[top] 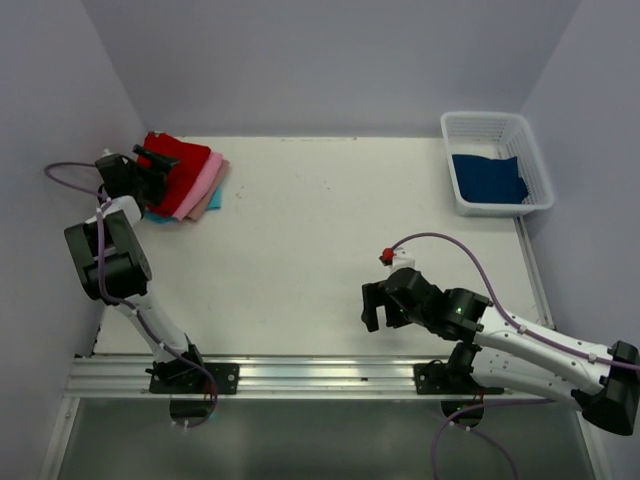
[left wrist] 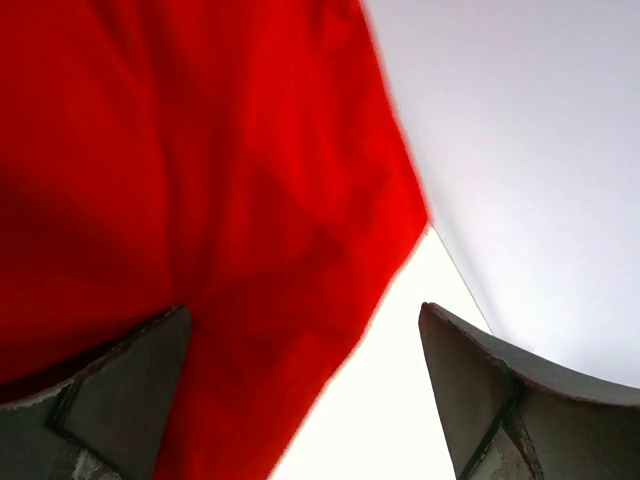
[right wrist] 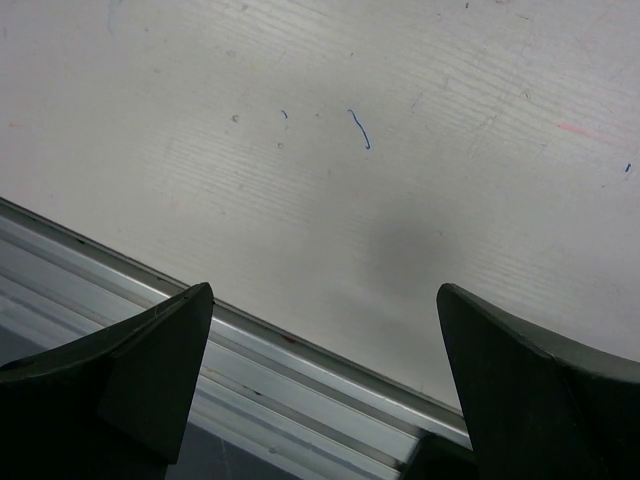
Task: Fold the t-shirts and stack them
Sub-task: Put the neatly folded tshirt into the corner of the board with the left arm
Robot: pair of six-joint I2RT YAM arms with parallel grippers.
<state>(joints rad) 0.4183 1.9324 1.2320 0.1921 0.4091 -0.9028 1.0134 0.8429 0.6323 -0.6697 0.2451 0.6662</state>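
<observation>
T-shirts [top: 185, 170], four stacked, one in basket [top: 485, 117]

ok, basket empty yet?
Not empty: a dark blue t-shirt lies inside the white mesh basket, covering most of its floor.

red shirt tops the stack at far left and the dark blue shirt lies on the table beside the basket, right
Not quite: the dark blue t-shirt lies inside the white mesh basket, not beside it, as the top external view shows. The red t-shirt does top the stack at far left.
</observation>
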